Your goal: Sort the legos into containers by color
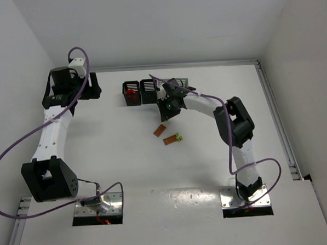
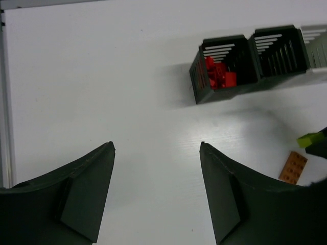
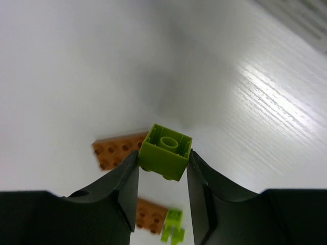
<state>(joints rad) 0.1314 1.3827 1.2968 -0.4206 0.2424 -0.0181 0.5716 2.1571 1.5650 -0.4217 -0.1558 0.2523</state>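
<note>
Blocking the overhead view, the right arm's wrist covers most of the white bins (image 1: 182, 81) at the end of the row, and the left wrist view cuts them off at its right edge. From above, the right end effector (image 3: 163, 159) is too dark and small to read. Its own camera shows it pinching a yellow-green lego (image 3: 166, 149) by two opposite sides, with a round tube showing in the brick's hollow face. Beneath, blurred, lie two orange-tan legos (image 3: 116, 149); the lower one in the frame has a small green lego (image 3: 173, 225) touching its end. The left end effector (image 2: 157, 176) is spread wide over bare worktop (image 2: 102, 76) near the left rear corner, well apart from the loose bricks. Open worktop lies between those bricks and the bins. A black bin (image 2: 196, 81) holds red legos (image 2: 219, 76). The second black bin (image 2: 286, 51) touches it, its inside too shadowed to judge.
</note>
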